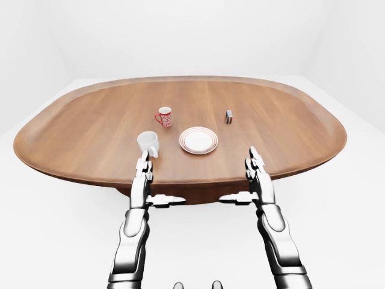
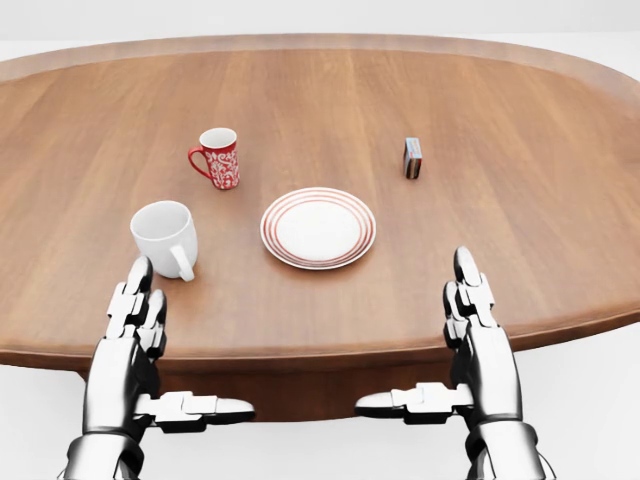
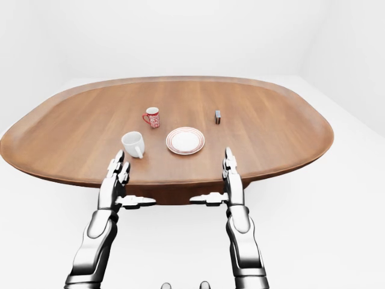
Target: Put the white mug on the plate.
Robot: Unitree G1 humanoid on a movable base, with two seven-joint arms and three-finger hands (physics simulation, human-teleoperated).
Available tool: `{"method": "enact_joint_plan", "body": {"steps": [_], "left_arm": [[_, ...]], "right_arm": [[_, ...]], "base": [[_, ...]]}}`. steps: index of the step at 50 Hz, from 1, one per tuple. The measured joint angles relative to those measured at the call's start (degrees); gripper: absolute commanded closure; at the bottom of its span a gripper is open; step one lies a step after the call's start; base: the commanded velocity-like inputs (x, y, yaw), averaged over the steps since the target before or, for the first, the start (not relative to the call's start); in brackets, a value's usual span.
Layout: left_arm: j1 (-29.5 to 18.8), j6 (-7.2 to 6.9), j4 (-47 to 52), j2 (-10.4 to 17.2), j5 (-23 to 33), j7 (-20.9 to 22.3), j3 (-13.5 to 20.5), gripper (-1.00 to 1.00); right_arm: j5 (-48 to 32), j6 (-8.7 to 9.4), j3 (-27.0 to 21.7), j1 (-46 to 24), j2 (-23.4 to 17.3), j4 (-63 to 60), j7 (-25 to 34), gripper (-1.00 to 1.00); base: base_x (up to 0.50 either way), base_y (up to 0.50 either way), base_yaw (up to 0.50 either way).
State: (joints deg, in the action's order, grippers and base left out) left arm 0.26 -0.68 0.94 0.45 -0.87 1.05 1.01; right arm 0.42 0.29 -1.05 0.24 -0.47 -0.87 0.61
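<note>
Nothing lifted yet: white mug upright on the table, just left of the empty plate, left hand close below it, right hand idle, fingers of both spread apart.

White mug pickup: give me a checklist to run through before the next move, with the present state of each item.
1. White mug upright on the table, handle toward the view's bottom: ok.
2. Left hand open, fingers flat, just below the mug in the head view and not touching it: ok.
3. Right hand open and holding nothing: ok.
4. Plate bare, to the mug's right in the head view: ok.
5. Red patterned mug stands apart, above the path from mug to plate: ok.
6. Small box stands well off to the right of the plate: ok.
</note>
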Motion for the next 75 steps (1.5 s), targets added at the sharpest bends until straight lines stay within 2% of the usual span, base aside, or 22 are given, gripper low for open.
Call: {"method": "enact_joint_plan", "body": {"steps": [6,19,22,24,26,28,33,40,45,50,55,61,75], "left_arm": [[0.22,-0.45,0.93,0.40,-0.50,0.62,0.92,-1.00],[0.42,-0.23,1.41,0.89,-0.59,1.06,2.00,-1.00],[0.37,-0.59,1.97,1.06,-0.77,1.11,2.39,-1.00],[0.16,-1.59,3.08,1.39,-1.36,1.17,3.18,-1.00],[-0.07,-3.10,4.86,1.87,-2.10,1.22,4.27,-1.00],[-0.39,-4.32,7.01,2.50,-3.17,1.30,5.77,-1.00],[-1.52,-4.32,13.68,4.70,-6.99,1.13,11.21,-1.00],[-3.20,-4.32,23.06,8.24,-15.09,-0.26,19.95,-1.00],[-4.22,-4.32,26.59,10.80,-20.31,-2.08,25.15,-1.00],[-4.81,-4.32,28.92,12.89,-24.35,-3.89,28.71,-1.00],[-5.13,-4.32,30.52,14.31,-27.36,-5.31,31.00,-1.00],[-5.15,-4.32,31.64,15.07,-28.85,-6.22,32.12,-1.00],[-5.04,-4.32,32.90,15.58,-29.58,-6.87,33.27,-1.00]], "right_arm": [[0.09,0.53,-0.91,0.42,-0.41,-1.48,0.34,-1.00],[0.20,0.78,-1.86,1.11,-0.70,-3.08,0.60,-1.00],[-0.05,1.69,-1.96,1.64,-0.79,-4.78,0.56,-1.00],[-0.13,3.34,-2.48,2.56,-0.90,-7.92,0.58,-1.00],[-0.15,4.71,-3.31,3.61,-0.97,-11.85,0.72,-1.00],[-0.08,4.71,-4.48,4.72,-0.97,-16.62,1.01,-1.00],[0.61,4.71,-9.00,6.93,-0.57,-30.17,2.53,-1.00],[3.05,4.71,-16.18,9.37,-0.05,-44.79,4.59,-1.00],[9.88,4.71,-20.08,13.30,-4.49,-50.47,0.55,-1.00],[16.35,4.71,-22.49,17.30,-9.60,-53.90,-4.54,-1.00],[19.51,4.71,-23.41,19.45,-12.55,-55.96,-7.46,-1.00],[21.10,4.71,-23.33,20.58,-14.57,-57.35,-8.89,-1.00],[22.00,4.71,-22.87,21.41,-15.55,-58.70,-8.97,-1.00]], "base": [[0.00,0.00,0.00],[0.00,0.00,0.00],[0.00,0.00,0.00],[0.00,0.00,0.00],[0.00,0.00,0.00],[0.00,0.00,0.00],[0.00,0.00,0.00],[0.00,0.00,0.00],[0.00,0.00,0.00],[0.00,0.00,0.00],[0.00,0.00,0.00],[0.00,0.46,0.00],[0.00,0.50,0.00]]}}
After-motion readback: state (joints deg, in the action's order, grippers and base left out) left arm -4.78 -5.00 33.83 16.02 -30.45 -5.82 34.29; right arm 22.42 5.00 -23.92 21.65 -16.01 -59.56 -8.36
